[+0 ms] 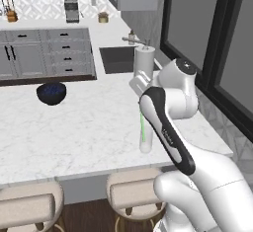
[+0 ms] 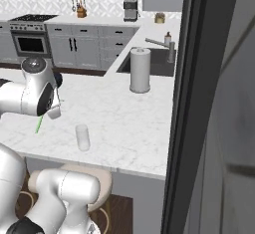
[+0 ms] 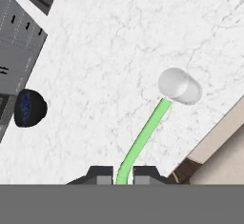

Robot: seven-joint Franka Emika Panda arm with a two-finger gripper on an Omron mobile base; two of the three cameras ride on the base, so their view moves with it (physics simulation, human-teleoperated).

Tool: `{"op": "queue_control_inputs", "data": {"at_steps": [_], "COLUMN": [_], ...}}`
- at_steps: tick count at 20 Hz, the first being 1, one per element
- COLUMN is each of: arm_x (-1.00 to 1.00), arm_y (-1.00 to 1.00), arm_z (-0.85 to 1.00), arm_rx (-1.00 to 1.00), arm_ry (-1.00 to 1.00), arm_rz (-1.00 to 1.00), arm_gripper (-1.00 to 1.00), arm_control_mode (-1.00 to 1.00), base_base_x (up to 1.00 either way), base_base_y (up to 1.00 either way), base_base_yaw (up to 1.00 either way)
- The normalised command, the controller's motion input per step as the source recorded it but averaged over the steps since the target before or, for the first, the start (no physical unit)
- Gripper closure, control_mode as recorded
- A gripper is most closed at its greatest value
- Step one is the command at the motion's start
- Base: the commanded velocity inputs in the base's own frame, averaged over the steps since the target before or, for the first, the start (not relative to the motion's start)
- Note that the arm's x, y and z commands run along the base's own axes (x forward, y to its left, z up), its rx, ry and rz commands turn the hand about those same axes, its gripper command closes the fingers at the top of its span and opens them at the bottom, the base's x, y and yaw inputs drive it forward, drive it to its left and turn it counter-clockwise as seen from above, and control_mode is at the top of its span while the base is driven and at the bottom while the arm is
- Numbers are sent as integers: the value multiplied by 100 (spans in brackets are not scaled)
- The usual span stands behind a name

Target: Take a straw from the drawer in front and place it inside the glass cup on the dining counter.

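White marble with faint grey veining makes up the dining counter (image 1: 74, 132), which is seen stretching across a kitchen with grey cabinets behind it. Above this counter the gripper (image 3: 122, 176) is held, its two dark fingertips (image 3: 101, 175) closed tightly on the straw (image 3: 140, 139). The thin green straw is seen in the hand view reaching from between the tips towards the glass cup (image 3: 180, 86), its far end seeming to meet the cup's rim but still clear of the cup. In the left base view the straw (image 1: 143, 129) is seen hanging upright, overlapping the cup (image 1: 145, 143) in the picture but off to its side, partly hidden by the arm. The cup (image 2: 82, 137) stands upright on the counter near its front edge. A dark blue bowl (image 1: 51, 93) rests on the counter well apart from the cup, and a white paper towel roll (image 2: 140, 70) stands farther back beside a dark sink (image 1: 116, 59). Two padded stools (image 1: 131, 192) are tucked under the counter's front edge.
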Motion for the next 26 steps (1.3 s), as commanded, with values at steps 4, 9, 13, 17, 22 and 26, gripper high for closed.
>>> {"op": "queue_control_inputs", "data": {"at_steps": [4, 9, 13, 17, 22, 26], "arm_x": [12, 15, 28, 5, 0, 1], "arm_y": [-6, -44, -43, -13, -2, -4], "arm_z": [4, 11, 5, 4, 21, 2], "arm_rx": [0, -4, -5, -9, -14, -17], "arm_ry": [0, 0, 0, -7, -12, -14], "arm_rz": [-3, -15, -10, -6, -5, -2], "arm_gripper": [100, 100, 100, 100, 100, 100], "arm_control_mode": [-100, -100, -100, -100, -100, -100], "base_base_x": [66, 0, 0, 0, 0, 0], "base_base_y": [-14, 0, 0, 0, 0, 0], "base_base_yaw": [-5, 0, 0, 0, 0, 0]}}
